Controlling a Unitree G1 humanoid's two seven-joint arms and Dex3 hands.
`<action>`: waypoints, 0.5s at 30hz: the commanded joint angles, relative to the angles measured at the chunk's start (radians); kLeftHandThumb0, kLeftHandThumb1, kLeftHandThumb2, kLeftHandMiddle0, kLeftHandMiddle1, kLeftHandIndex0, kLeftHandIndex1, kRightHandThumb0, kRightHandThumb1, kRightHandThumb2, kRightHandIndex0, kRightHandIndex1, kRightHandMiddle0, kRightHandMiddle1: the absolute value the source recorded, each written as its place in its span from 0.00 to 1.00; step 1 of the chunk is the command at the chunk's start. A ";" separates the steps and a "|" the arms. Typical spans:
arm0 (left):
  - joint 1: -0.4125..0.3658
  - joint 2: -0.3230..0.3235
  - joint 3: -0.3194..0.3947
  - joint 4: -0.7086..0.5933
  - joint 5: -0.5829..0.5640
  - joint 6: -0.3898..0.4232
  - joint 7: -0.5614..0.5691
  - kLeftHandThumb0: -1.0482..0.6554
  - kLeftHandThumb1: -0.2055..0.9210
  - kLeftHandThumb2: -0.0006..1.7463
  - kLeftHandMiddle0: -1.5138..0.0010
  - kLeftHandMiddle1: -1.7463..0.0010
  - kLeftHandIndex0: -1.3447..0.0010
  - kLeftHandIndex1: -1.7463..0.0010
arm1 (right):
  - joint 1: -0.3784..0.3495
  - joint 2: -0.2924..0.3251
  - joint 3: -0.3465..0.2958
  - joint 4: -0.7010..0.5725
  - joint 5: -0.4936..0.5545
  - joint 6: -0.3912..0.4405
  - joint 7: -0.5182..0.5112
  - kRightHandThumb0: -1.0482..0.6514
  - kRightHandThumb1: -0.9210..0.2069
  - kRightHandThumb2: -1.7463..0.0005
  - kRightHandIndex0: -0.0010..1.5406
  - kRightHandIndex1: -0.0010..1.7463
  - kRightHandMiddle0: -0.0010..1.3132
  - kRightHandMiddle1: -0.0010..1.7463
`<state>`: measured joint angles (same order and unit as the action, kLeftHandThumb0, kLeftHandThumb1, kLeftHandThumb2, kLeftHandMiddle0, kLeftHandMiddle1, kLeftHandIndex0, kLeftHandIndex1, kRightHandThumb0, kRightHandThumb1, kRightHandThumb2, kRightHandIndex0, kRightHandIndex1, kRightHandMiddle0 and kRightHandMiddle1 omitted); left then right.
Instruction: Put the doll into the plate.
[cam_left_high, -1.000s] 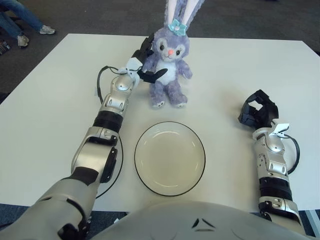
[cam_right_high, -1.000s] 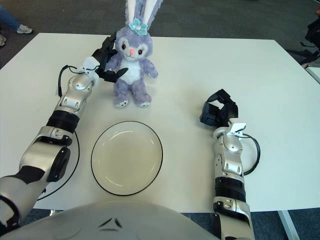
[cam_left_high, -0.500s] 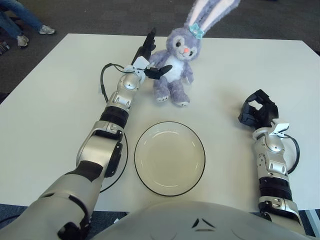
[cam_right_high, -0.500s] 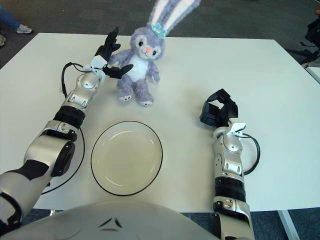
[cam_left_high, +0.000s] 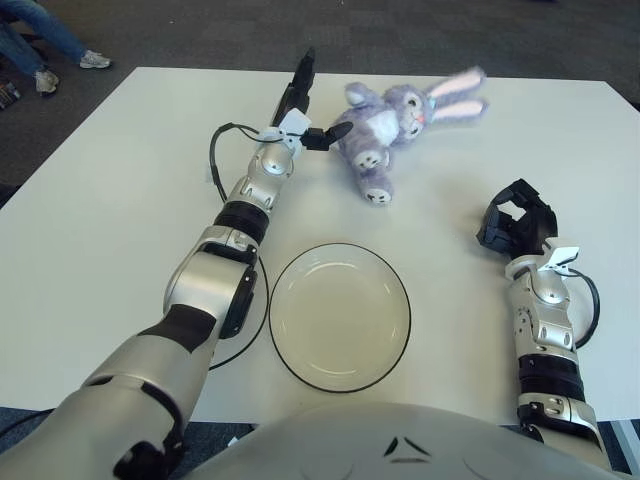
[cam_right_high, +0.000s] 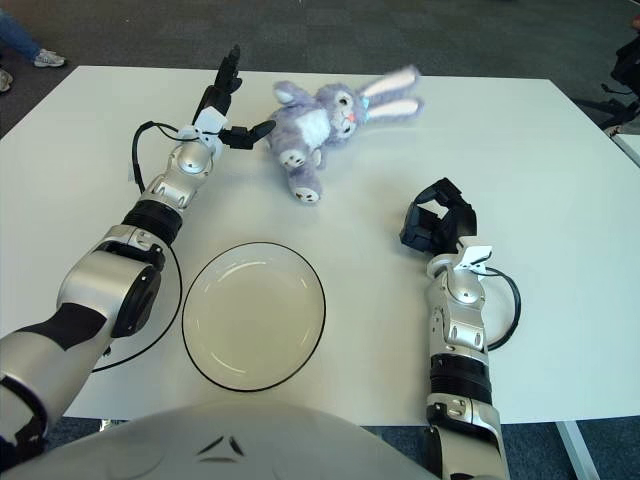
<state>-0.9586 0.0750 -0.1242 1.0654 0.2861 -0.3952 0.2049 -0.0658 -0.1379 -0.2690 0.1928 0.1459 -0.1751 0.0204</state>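
The purple bunny doll (cam_left_high: 395, 125) lies tipped over on the worktop (cam_left_high: 120, 200), just right of the left hand (cam_left_high: 305, 105), whose fingers are splayed, grasping nothing

The left arm stretches from the lower left up toward the top centre, its left hand (cam_left_high: 303, 105) open with fingers (cam_left_high: 300, 80) splayed upward and gripping nothing, while the right hand (cam_left_high: 517, 222) sits at centre right, fingers curled, forearm running to the bottom edge.

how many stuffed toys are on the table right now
1. The bunny doll lies toppled on its side at the far middle of the table, beyond the plate, beside the open left hand.
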 joint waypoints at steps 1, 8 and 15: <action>-0.059 -0.014 -0.021 0.078 0.037 -0.014 0.068 0.14 0.64 0.37 1.00 0.73 1.00 1.00 | 0.041 0.027 0.005 0.044 0.016 0.019 0.006 0.32 0.57 0.22 0.79 1.00 0.49 1.00; -0.087 -0.023 -0.050 0.133 0.076 -0.009 0.145 0.07 0.67 0.33 1.00 0.76 1.00 1.00 | 0.042 0.030 0.004 0.041 0.015 0.019 0.003 0.32 0.58 0.21 0.79 1.00 0.50 1.00; -0.092 -0.031 -0.059 0.143 0.087 -0.016 0.163 0.05 0.70 0.29 1.00 0.72 0.98 0.98 | 0.042 0.030 0.005 0.039 0.017 0.019 0.007 0.32 0.58 0.22 0.79 1.00 0.50 1.00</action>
<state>-1.0198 0.0457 -0.1766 1.1963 0.3636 -0.4000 0.3532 -0.0656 -0.1372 -0.2697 0.1905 0.1476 -0.1752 0.0230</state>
